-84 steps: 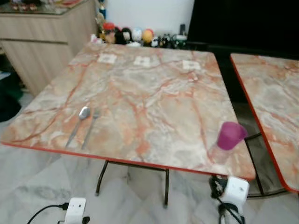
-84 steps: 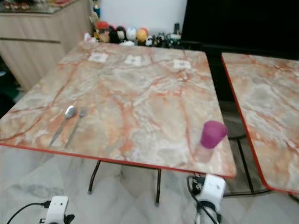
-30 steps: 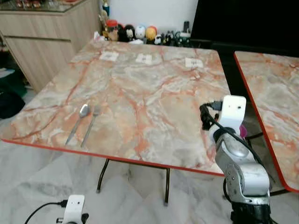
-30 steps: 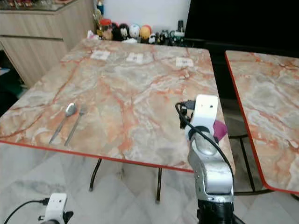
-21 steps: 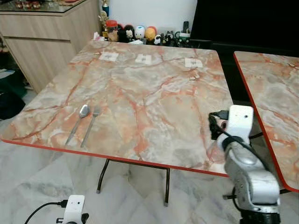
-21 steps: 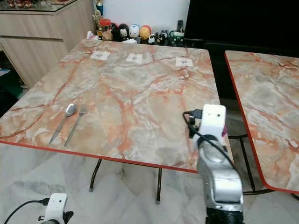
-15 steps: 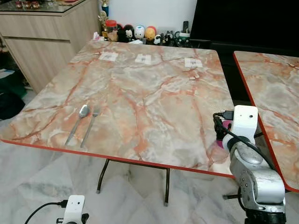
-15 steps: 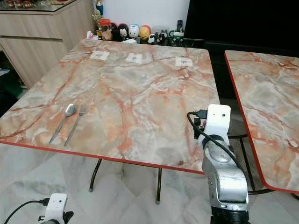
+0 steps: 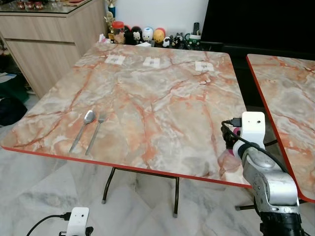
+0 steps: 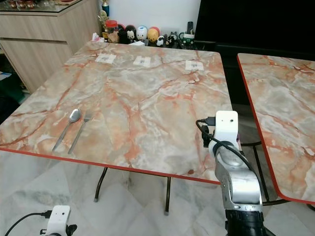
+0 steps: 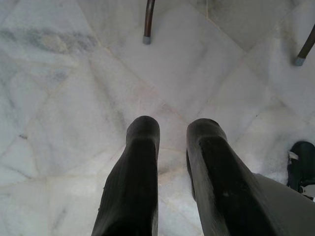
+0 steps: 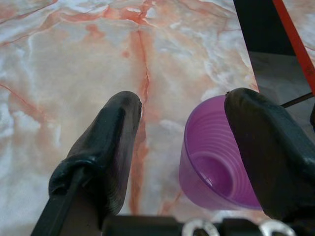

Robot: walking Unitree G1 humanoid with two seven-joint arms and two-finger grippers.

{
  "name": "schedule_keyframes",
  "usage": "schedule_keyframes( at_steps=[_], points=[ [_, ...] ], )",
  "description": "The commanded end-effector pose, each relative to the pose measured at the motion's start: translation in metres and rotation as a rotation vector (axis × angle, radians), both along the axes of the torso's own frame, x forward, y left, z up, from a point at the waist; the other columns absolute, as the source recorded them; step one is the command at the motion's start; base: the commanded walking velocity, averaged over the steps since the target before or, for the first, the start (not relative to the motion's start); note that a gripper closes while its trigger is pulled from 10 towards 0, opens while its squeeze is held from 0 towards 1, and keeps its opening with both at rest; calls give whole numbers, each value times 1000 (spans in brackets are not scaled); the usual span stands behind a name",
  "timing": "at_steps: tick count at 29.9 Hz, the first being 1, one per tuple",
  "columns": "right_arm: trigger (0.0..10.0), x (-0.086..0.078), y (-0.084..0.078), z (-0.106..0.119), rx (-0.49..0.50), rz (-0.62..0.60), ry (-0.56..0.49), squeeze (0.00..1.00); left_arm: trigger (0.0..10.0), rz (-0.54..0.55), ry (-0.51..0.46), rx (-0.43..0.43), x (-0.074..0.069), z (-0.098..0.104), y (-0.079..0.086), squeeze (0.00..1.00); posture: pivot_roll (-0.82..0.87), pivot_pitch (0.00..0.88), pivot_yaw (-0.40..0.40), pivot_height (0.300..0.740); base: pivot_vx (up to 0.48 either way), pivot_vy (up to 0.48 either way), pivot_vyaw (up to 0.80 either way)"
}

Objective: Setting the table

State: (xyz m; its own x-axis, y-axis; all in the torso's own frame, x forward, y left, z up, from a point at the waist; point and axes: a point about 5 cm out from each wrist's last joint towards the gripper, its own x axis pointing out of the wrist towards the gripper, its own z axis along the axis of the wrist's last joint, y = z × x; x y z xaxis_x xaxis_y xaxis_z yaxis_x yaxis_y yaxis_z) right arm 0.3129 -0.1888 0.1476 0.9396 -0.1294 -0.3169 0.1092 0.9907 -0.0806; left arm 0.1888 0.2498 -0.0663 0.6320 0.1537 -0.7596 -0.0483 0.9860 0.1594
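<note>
Near a translucent purple ribbed cup [image 12: 216,167] on the marble counter [image 9: 162,98], the right hand [image 12: 182,110] spreads wide, cup upright.

Home dining rm: marble table [image 9: 162,98] w/ spoon [image 9: 82,130], fork [image 9: 95,132]; wood cabinet [image 9: 49,46], figurines [image 9: 142,35].

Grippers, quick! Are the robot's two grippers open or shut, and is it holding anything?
Left gripper: open, empty, hanging above the floor.
Right gripper: open near the purple cup, not gripping it.
</note>
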Motion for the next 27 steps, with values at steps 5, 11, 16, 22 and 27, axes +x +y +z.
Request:
schedule_keyframes(
  at_steps=[5,11,16,22,27],
  points=[
    [10000,4,-4,-4,14,-3,9,0,10000,13,17,-2,-4,-2,2,0,38,6,-26,740,0,0,0],
    [0,6,-7,-9,18,-6,21,0,10000,13,16,-1,-3,-1,3,0,39,13,-23,740,0,0,0],
    [10000,6,-7,-14,20,-5,31,0,10000,13,18,-1,-4,-2,3,0,39,13,-23,740,0,0,0],
    [706,7,-7,-14,20,-3,27,0,10000,15,20,0,-4,-2,3,0,42,12,-23,740,0,0,0],
    [9961,8,-7,-14,19,-5,28,0,10000,14,21,0,-4,-2,3,0,42,12,-24,740,0,0,0]
  ],
)
